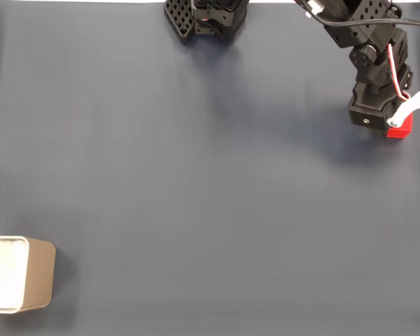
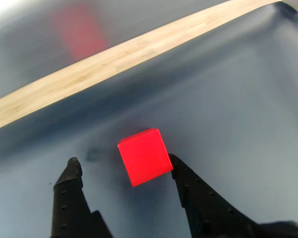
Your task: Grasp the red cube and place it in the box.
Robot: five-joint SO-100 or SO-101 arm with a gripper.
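The red cube sits on the dark blue tabletop, between the two black jaws of the gripper in the wrist view. The jaws stand apart, wider than the cube: the right-hand one in that view touches or nearly touches the cube's side, while the left-hand one is well clear of it, with bare tabletop between. The cube is turned a little askew to the jaws.

In the fixed view the cube lies near the right edge, in the upper part, partly covered by the gripper. The arm reaches down from the top edge and bends over the cube. The box stands far off in the lower left corner, its white inside facing up.
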